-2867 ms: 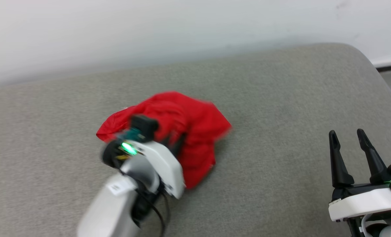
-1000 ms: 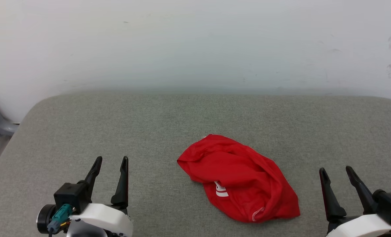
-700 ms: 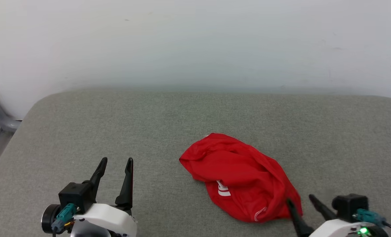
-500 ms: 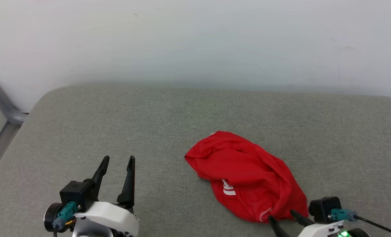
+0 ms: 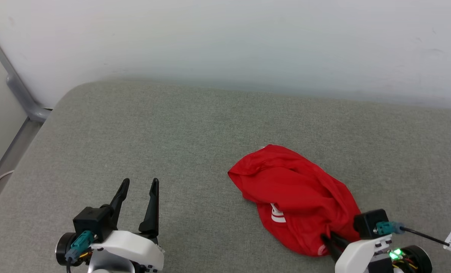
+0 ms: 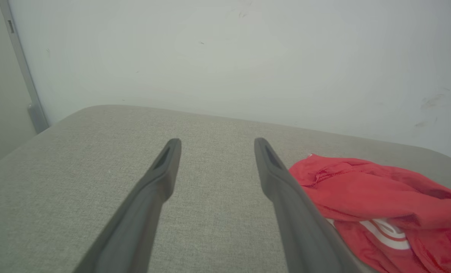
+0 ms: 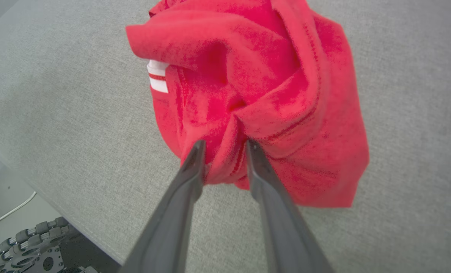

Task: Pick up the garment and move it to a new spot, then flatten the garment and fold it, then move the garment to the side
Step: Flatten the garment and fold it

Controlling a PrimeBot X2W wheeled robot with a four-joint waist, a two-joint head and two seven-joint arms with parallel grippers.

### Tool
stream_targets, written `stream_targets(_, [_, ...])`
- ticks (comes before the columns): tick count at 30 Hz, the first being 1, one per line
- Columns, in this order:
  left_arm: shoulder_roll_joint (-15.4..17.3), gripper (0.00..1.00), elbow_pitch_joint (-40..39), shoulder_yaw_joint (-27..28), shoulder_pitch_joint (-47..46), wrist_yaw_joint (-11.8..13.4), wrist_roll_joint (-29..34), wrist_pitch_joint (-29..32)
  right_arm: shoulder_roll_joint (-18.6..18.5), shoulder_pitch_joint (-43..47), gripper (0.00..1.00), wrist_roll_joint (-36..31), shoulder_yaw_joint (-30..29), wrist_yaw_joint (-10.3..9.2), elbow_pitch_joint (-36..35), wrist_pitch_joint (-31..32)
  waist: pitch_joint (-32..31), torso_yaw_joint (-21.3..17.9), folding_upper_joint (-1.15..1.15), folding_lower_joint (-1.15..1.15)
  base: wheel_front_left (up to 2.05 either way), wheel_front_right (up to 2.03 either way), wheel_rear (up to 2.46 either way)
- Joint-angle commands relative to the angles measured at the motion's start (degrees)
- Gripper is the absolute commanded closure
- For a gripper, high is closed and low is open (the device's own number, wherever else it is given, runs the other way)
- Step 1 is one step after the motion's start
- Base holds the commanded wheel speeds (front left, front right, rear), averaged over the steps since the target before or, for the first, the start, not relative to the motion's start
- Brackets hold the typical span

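- The garment [image 5: 297, 193] lies in a crumpled red heap on the grey table [image 5: 172, 132], right of the middle and towards the near edge.
- A bit of white lettering [image 5: 276, 213] shows on its near side. In the right wrist view a white-and-red striped trim [image 7: 157, 77] peeks out from under a fold.
- The right claw [image 5: 331, 239] is at the heap's near right corner, fingers pointing into the cloth.
- In the right wrist view this claw [image 7: 225, 146] is partly closed, with a bunched fold of the garment [image 7: 248, 76] between its fingertips. Both fingers [image 7: 195, 159] look to be against the cloth, but I cannot tell whether they pinch it.
- The left claw [image 5: 140, 182] is wide open and holds nothing. It hovers over bare table at the lower left, well apart from the garment.
- In the left wrist view the claw [image 6: 217, 142] points towards the pale wall [image 6: 225, 57], and the garment [image 6: 381, 193] lies to the right of its fingers.
- A grey metal post [image 5: 20, 94] runs along the wall past the table's left corner.
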Motion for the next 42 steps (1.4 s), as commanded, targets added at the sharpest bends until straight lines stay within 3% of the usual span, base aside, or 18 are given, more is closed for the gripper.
stream_targets(1, [0.0,0.00,0.1,-0.1,-0.7,0.1,0.1,-0.4,0.0,-1.5,1.00,0.1,-0.1,-0.06,-0.3,-0.4,0.3,0.1,0.00,0.00,0.00,0.00,0.00])
stream_targets(10, [-0.4,0.00,0.4,-0.3,-2.0,0.2,0.1,-0.5,-3.3,-12.3,1.00,-0.2,-3.3,-0.06,-3.1,-3.2,1.8,-1.8,0.00,0.00,0.00,0.00,0.00])
stream_targets(18, [-1.0,0.00,0.8,-0.8,-4.3,-0.5,0.2,-0.9,-8.4,-22.6,1.00,0.2,-19.4,-0.06,8.0,-5.0,5.6,-2.6,0.00,0.00,0.00,0.00,0.00])
stream_targets(24, [-1.4,0.00,1.5,-1.0,-5.7,-0.5,0.3,-1.1,-10.6,-22.3,1.00,0.7,-32.6,-0.06,18.6,-6.1,8.5,-2.5,0.00,0.00,0.00,0.00,0.00])
stream_targets(29, [-1.6,0.00,2.2,-0.9,-6.2,-0.6,0.2,-1.3,-9.5,-19.0,1.00,1.0,-39.9,-0.06,25.5,-7.6,9.7,-2.6,0.00,0.00,0.00,0.00,0.00])
stream_targets(33, [-1.5,0.00,3.0,-0.8,-6.4,-0.5,0.0,-1.5,-6.6,-15.2,1.00,1.2,-45.1,-0.08,33.1,-9.4,10.2,-3.0,0.00,0.00,0.00,0.00,0.00])
stream_targets(36, [-1.2,0.00,3.4,-0.7,-6.4,-0.5,-0.1,-1.6,-4.7,-13.6,1.00,1.2,-45.4,-0.08,36.0,-10.7,9.9,-3.4,0.00,0.00,0.00,0.00,0.00])
stream_targets(37, [-1.2,0.00,3.5,-0.6,-6.2,-0.3,-0.2,-1.6,-4.3,-13.6,0.80,1.3,-45.2,-0.09,36.2,-12.0,9.6,-3.7,0.00,0.00,0.00,0.00,0.00])
stream_targets(38, [-1.2,0.00,3.6,-0.6,-6.0,-0.2,-0.3,-1.5,-4.0,-14.0,0.55,1.6,-45.0,-0.08,36.0,-13.4,9.3,-3.9,0.00,0.00,0.00,0.00,0.00])
stream_targets(39, [-1.1,0.00,3.7,-0.6,-5.8,-0.2,-0.3,-1.5,-4.1,-14.3,0.00,1.7,-44.4,-0.08,35.4,-15.1,9.0,-4.1,0.00,0.00,0.00,0.00,0.00])
stream_targets(42, [-0.9,0.00,3.8,-0.6,-5.4,-0.1,-0.4,-1.3,-4.1,-15.5,0.00,2.1,-43.3,-0.05,33.2,-19.3,8.0,-4.6,0.00,0.00,0.00,0.00,0.00])
